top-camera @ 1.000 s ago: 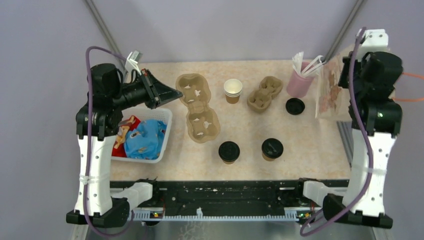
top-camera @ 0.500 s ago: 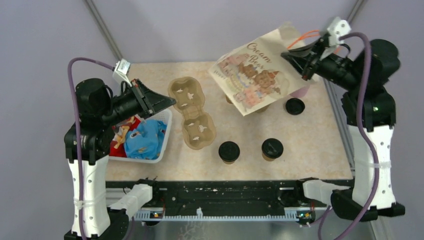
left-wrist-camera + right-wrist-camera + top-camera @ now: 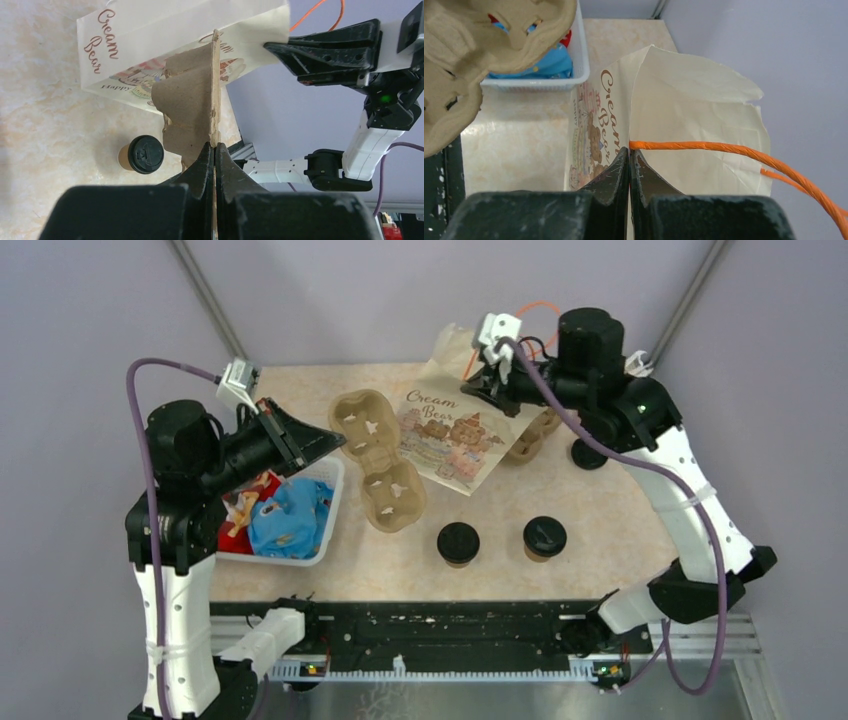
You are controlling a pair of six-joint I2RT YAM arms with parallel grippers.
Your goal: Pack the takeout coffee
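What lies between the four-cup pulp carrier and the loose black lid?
The Cream Bear paper bag, hanging from the right pincer, with a smaller pulp carrier partly hidden by it; the top view shows it.

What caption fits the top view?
Left hand grips the cup carrier, right hand the paper bag, two lidded cups nearby.

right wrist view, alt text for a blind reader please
The right pincer is shut on a cream paper bag printed Cream Bear, where its orange handle begins. A pulp cup carrier fills the upper left, with a white basket behind it.
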